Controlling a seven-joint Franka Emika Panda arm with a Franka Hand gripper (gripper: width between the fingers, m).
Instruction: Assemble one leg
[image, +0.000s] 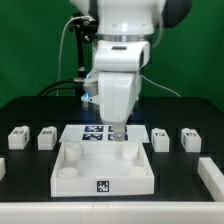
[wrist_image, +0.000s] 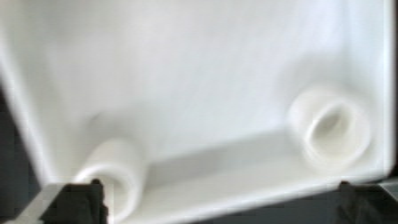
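Small white plastic oblong leg (image: 160, 138), one of four alike lying mid-frame on the black worktop (image: 30, 115), flanking the large white moulded tray (image: 80, 180). It is judged light, rigid and smooth, best pinched across its flat long faces. The jaws stand spread and empty over the tray's rounded sockets (wrist_image: 329, 125).

You're looking at a large white plastic tray (image: 78, 178), smooth with a soft sheen, and its round moulded sockets (wrist_image: 329, 128) are just as slick. Beside the tray, the small white oblong plastic posts (image: 46, 138) look smooth but duller. Under it, the black table (image: 25, 180) is matt. Above it, the arm's white casing (image: 120, 55) is glossy.
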